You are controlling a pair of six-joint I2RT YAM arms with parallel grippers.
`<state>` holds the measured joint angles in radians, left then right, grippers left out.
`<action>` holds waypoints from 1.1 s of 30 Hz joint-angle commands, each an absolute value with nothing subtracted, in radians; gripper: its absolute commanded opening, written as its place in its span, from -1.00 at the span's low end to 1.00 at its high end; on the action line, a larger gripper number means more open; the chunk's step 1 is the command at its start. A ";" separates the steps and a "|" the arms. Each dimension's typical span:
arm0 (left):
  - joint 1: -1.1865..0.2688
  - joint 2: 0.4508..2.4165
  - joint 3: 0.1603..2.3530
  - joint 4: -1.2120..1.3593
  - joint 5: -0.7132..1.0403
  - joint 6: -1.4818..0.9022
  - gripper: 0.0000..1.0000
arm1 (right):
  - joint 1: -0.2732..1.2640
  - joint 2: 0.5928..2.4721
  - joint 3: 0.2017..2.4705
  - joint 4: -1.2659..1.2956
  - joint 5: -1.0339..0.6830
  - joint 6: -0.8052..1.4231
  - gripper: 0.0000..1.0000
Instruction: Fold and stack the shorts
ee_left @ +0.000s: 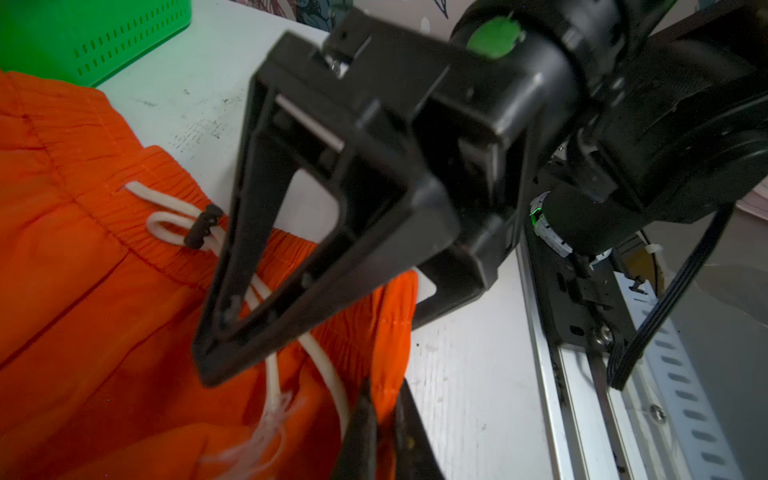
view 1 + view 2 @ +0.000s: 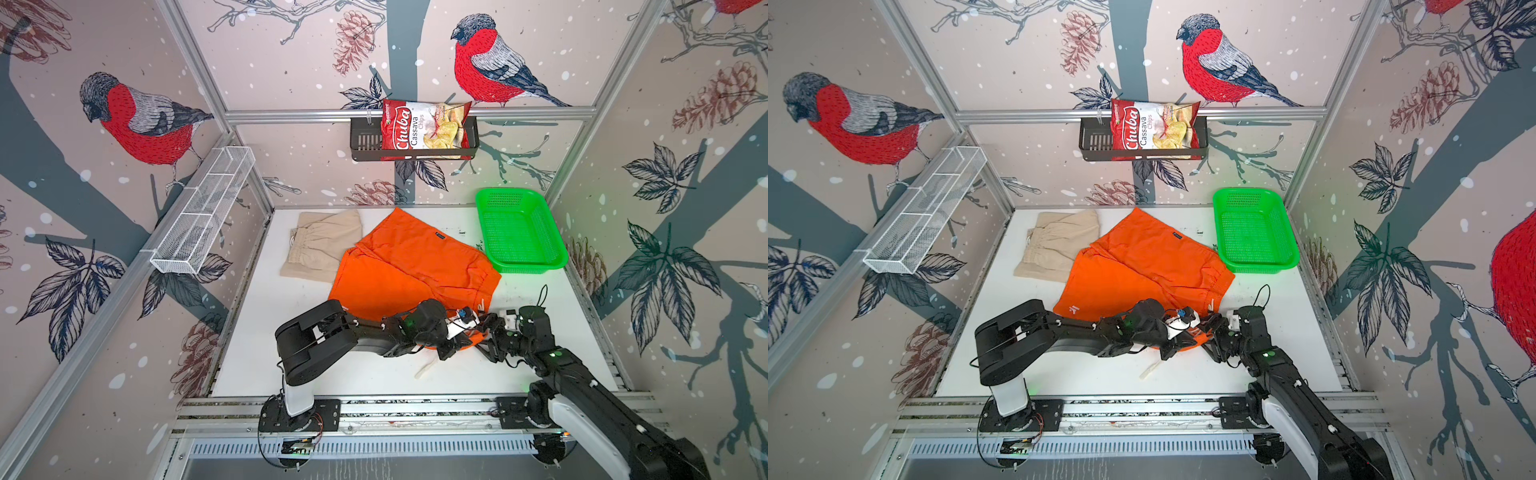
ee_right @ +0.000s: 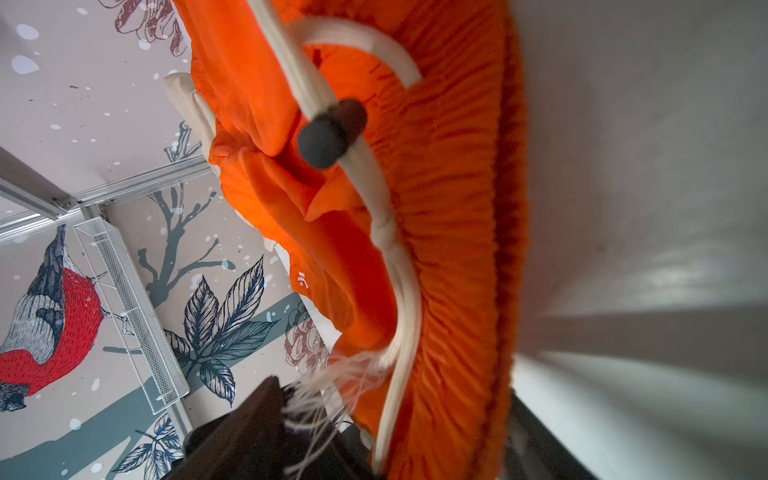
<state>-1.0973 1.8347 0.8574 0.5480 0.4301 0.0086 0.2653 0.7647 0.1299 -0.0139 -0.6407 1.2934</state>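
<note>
Bright orange cloth shorts (image 2: 415,266) w/ a drawstring waist lie spread mid-way on the white tabletop (image 2: 332,378), one edge against the folded beige cloth shorts (image 2: 320,245) at the back. I'm at the waist corner nearest my bases. My left gripper (image 1: 386,432) has jaws nearly together, orange showing in the slit; can't tell if they pinch. My right gripper (image 2: 488,343) stands spread, straddling the waistband. Prob. the fold's first grab. Next needs both jaws biting the waist hem, clear of the white cord (image 1: 324,357), then a lift toward the legs. Wrist views show cord & dark toggle (image 1: 203,226) close up. Top views give the full layout, incl. the green plastic basket (image 2: 519,228), but show my jaws only small.
</note>
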 commanded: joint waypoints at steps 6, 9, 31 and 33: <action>-1.039 1.716 0.800 0.571 0.463 -0.079 0.27 | 0.242 0.808 0.134 -0.076 -0.618 1.200 -0.15; -0.971 1.629 0.770 0.502 0.417 -0.200 0.32 | 0.226 0.808 0.143 -0.154 -0.584 1.151 -0.46; -0.175 1.360 0.730 -0.443 0.232 -0.848 0.33 | 0.222 0.869 0.188 -0.202 -0.577 1.074 -0.83; -0.144 1.329 0.700 -0.449 0.204 -0.887 0.30 | 0.224 0.870 0.187 -0.202 -0.577 1.073 -0.84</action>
<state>-0.1745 1.3598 0.7269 -0.3882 0.2592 -0.8013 0.2222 0.8703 0.1822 -0.1867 -0.5903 1.0950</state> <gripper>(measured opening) 0.656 0.094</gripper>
